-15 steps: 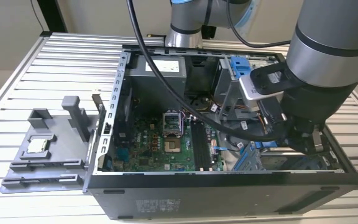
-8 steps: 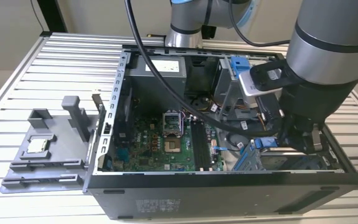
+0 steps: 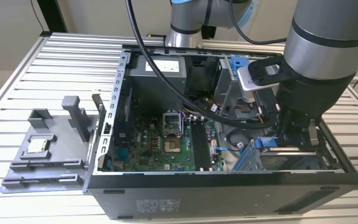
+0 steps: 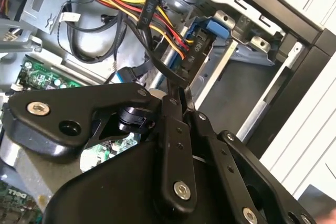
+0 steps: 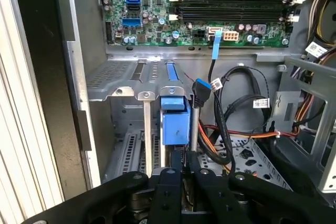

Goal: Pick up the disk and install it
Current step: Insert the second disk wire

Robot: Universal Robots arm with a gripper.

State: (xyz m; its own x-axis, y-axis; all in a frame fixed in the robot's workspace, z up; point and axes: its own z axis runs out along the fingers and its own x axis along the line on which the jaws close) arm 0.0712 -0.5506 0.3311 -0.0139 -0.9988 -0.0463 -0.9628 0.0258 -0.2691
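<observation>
In the exterior view my arm reached into the computer case (image 3: 166,196) at the drive cage (image 3: 291,161). In both wrist views the end effector (image 5: 185,163) was pinched shut and empty by the disk (image 5: 175,124), standing edge-on in its bay. I judged insertion underway, calling for a straight push.

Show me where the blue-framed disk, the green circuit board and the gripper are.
disk (image 5: 175,121): first wrist view, on its blue frame tab.
green circuit board (image 3: 166,142): exterior view, on its middle.
gripper (image 5: 185,163): first wrist view, between the fingertips, closed and empty.
</observation>
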